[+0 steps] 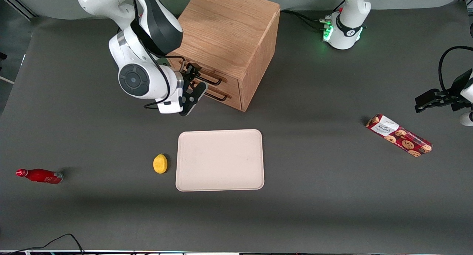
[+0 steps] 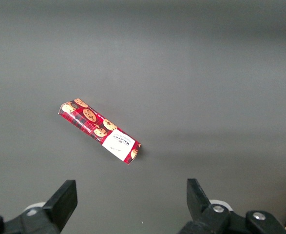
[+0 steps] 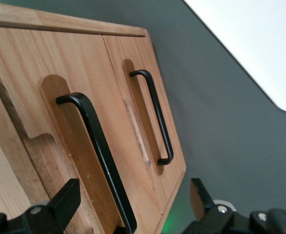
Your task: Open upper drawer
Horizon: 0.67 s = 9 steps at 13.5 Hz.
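Table [image 1: 332,196]: upper drawer [image 3: 79,161] handle between jaws.

Right arm reaches down from upper edge of front view, wrist held high over bench, white housing toward camera. Claw [image 1: 193,85] points mostly down toward drawer handles, fingers [image 3: 65,202] spread wide apart, nothing gripped between them. Dark cable loops along forearm and wrist.

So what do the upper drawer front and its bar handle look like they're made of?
Upper drawer: looks like light oak, matte, with visible grain lines. Its bar handle: thin and black with a slight sheen, probably painted metal, though that can't be confirmed. The pincer sits open right in front of that handle, a finger on each side.
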Each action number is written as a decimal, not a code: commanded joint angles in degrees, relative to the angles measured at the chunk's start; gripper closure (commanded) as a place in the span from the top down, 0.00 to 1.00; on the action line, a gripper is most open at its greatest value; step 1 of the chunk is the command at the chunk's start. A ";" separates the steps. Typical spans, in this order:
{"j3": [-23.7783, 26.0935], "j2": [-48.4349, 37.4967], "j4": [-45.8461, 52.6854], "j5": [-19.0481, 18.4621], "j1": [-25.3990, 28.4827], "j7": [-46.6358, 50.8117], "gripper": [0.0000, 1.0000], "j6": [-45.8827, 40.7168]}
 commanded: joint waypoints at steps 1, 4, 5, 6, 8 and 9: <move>-0.20 0.84 -2.77 4.78 -0.91 -5.51 1.00 1.94; -0.20 1.63 -3.13 4.97 -1.10 -6.33 1.00 2.30; -0.12 1.72 -3.30 4.97 -1.10 -6.33 1.00 2.30; -0.20 1.98 -3.39 4.97 -1.10 -6.33 1.00 2.39; -0.12 2.25 -3.66 4.97 -1.01 -6.33 1.00 2.39; -0.12 2.42 -3.74 4.97 -1.01 -6.33 1.00 2.39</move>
